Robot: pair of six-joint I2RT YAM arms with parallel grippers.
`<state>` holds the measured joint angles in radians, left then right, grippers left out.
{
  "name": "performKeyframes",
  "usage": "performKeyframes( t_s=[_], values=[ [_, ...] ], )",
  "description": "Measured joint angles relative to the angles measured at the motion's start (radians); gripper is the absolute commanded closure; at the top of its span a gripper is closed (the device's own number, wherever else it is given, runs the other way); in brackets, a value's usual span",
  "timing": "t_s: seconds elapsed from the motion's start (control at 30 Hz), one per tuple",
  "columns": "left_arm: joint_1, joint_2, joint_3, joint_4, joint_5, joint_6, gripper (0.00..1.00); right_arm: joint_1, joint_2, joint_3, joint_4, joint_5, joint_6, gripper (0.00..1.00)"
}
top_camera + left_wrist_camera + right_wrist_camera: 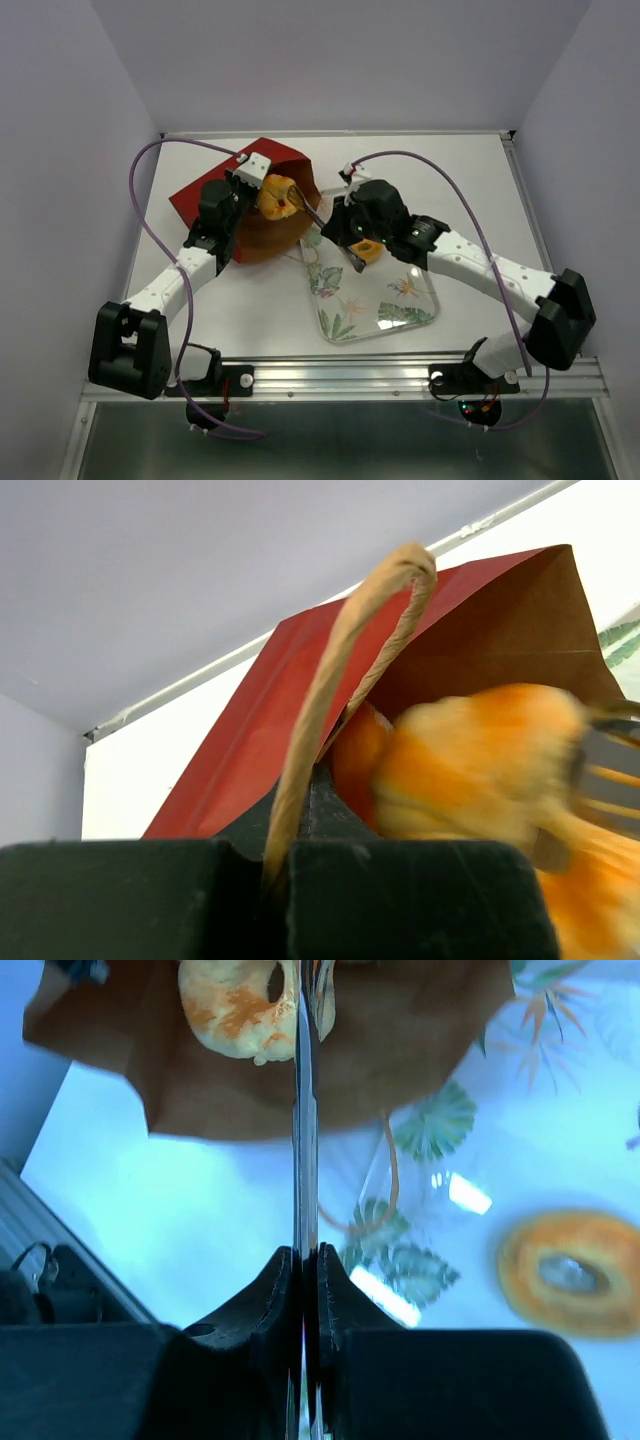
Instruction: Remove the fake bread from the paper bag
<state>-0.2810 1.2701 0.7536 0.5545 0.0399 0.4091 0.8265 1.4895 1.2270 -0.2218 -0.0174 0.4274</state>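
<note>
Closed right claw (324, 232) holds metal utensil against fake bread (275, 195) (in paper bag (280, 152)).

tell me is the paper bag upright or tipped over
Tipped over: the paper bag lies on the table, its open mouth facing the tray, brown inside and a bread piece showing.

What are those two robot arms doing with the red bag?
They are taking toy bread out of it. The left gripper is shut on the twine handle of the paper bag. The right gripper, shut, holds a metal utensil with its far end at a piece of fake bread in the bag's mouth. One round bun already lies on the leaf-patterned tray.
</note>
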Motion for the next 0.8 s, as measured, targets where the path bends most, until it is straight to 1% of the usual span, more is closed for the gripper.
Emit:
performKeyframes(
  t_s=[0.1, 0.17, 0.37, 0.53, 0.63, 0.8],
  values=[
    [0.0, 0.008, 0.002, 0.002, -0.016, 0.0, 1.0, 0.0, -0.125, -0.095, -0.036, -0.021, -0.001, 0.99],
    [0.0, 0.012, 0.003, 0.002, -0.024, 0.0, 1.0, 0.0, -0.224, -0.144, -0.089, -0.018, -0.001, 0.99],
    [0.0, 0.019, 0.011, 0.002, -0.038, 0.0, 1.0, 0.0, -0.391, -0.195, -0.217, 0.056, 0.019, 0.99],
    [0.0, 0.024, 0.019, 0.002, -0.049, 0.0, 1.0, 0.0, -0.448, -0.204, -0.326, 0.162, 0.05, 0.99],
    [0.0, 0.031, 0.024, 0.002, -0.058, 0.0, 1.0, -0.001, -0.455, -0.21, -0.375, 0.223, 0.063, 0.99],
    [0.0, 0.037, 0.028, 0.002, -0.068, 0.0, 1.0, -0.014, -0.448, -0.21, -0.412, 0.296, 0.068, 0.99]
  ],
)
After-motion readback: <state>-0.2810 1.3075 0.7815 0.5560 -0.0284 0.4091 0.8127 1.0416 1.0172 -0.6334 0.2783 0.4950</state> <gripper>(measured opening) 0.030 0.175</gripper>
